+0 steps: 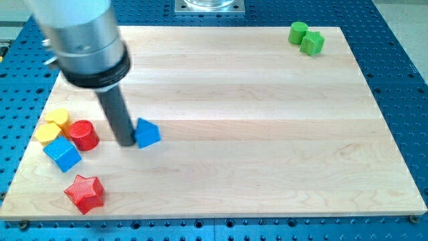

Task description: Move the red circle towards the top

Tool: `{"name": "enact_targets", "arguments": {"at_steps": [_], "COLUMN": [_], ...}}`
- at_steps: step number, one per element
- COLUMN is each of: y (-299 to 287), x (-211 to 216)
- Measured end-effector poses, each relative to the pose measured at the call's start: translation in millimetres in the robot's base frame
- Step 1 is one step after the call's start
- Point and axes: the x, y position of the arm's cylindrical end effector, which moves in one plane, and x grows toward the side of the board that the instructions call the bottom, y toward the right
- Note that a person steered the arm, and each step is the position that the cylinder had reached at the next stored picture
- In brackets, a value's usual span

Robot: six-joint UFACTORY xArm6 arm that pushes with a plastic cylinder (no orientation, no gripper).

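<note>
Camera view: my tip (126,142) btwn red circle (83,135), blue triangle-ish block (147,133).

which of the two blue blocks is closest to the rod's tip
The blue triangle block, touching my tip on its right. The blue cube lies farther off, at the view's left, beyond the red circle.

text: none readable | labels: none | numbers: none
</note>
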Motion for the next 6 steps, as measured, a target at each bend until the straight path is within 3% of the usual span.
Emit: {"name": "enact_targets", "arguments": {"at_steps": [1, 2, 6], "y": [0, -44, -84], "x": [18, 66, -8]}}
